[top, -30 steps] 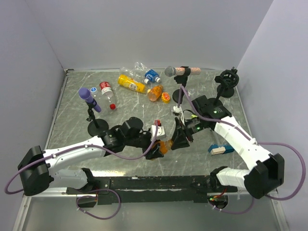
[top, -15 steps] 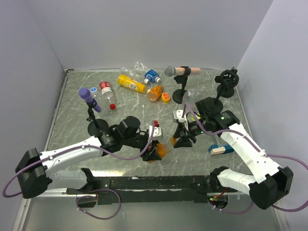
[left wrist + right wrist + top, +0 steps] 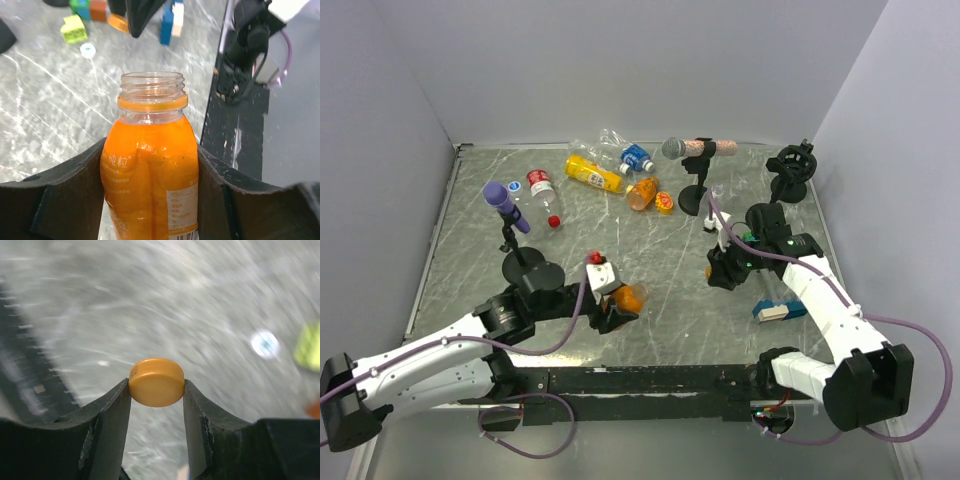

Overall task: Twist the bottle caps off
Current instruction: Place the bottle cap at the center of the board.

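Note:
My left gripper (image 3: 618, 308) is shut on a stubby orange bottle (image 3: 632, 297) near the table's front middle. In the left wrist view the bottle (image 3: 150, 165) stands between my fingers (image 3: 75, 180) with its neck (image 3: 151, 82) open and capless. My right gripper (image 3: 721, 272) is to the right of it, apart from the bottle. In the right wrist view it is shut (image 3: 156, 390) on an orange-brown cap (image 3: 156, 382), held above the table. More bottles lie at the back: a yellow one (image 3: 592, 173), a clear blue-labelled one (image 3: 628, 153), an orange one (image 3: 643, 192) and a red-labelled one (image 3: 540, 187).
A purple-headed microphone (image 3: 505, 207) stands at the left and a grey-headed one (image 3: 676, 148) at the back. A black stand (image 3: 795, 168) is at the back right. A blue and white block (image 3: 775, 310) lies at the right. A white ring (image 3: 88, 49) and a yellow-green block (image 3: 73, 28) lie ahead.
The two grippers have drawn apart. The left moved left with the orange bottle, and the right moved right and back with the cap, which is now off the bottle.

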`<move>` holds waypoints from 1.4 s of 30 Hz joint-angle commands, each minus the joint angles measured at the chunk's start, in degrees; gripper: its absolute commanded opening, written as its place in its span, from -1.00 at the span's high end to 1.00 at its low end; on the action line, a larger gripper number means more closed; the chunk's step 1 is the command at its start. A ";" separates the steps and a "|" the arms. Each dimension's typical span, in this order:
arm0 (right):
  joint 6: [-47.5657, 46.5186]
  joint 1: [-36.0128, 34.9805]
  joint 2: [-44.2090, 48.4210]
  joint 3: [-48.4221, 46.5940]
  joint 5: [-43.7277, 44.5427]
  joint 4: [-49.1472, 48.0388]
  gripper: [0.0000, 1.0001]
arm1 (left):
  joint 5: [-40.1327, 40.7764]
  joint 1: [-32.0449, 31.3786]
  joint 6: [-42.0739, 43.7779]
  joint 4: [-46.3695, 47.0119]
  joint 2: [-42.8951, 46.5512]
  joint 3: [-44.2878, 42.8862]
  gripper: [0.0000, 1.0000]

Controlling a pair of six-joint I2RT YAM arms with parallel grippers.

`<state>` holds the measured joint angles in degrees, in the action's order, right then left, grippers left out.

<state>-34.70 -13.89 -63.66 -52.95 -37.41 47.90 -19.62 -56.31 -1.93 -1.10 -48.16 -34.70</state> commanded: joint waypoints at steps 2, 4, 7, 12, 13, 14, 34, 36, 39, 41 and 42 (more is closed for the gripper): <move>4.55 3.08 -0.59 5.30 17.26 -8.07 0.36 | 5.46 0.15 -2.90 5.33 5.18 0.69 0.52; 5.08 3.17 -1.99 6.80 20.17 -10.10 0.35 | 6.43 0.15 -1.42 2.18 6.15 -1.76 0.52; 5.08 3.17 -5.41 9.08 23.25 -13.00 0.34 | 6.69 0.15 3.58 -3.89 7.55 -5.46 0.52; 5.60 3.26 -11.21 9.88 27.56 -16.43 0.32 | 8.19 0.15 6.86 -6.81 8.96 -5.82 0.51; 5.78 3.43 -12.09 9.62 28.52 -16.87 0.32 | 8.45 0.15 6.68 -6.37 9.22 -5.12 0.51; 5.69 3.78 -12.71 9.53 29.40 -17.40 0.31 | 8.80 0.15 6.42 -5.76 9.75 -3.99 0.51; 4.47 6.94 -16.59 9.71 27.57 -14.77 0.24 | 13.20 0.24 7.47 -10.50 11.51 -2.66 0.51; 4.20 7.30 -16.32 9.88 27.22 -14.33 0.25 | 13.46 0.24 7.56 -10.41 11.51 -2.57 0.51; 4.11 7.39 -16.76 9.62 27.13 -13.71 0.21 | 13.38 0.15 7.47 -10.15 11.86 -2.22 0.51; 4.02 7.39 -16.94 9.09 26.69 -12.92 0.10 | 13.38 0.15 7.39 -10.15 11.95 -2.13 0.51; 4.11 7.47 -17.02 8.92 26.51 -12.40 0.05 | 13.38 0.15 7.38 -10.06 11.78 -2.13 0.50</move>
<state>-29.89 -6.96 -81.80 -42.85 -10.07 32.95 -7.03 -56.23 5.15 -12.12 -36.73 -36.86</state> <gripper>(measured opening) 0.496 0.625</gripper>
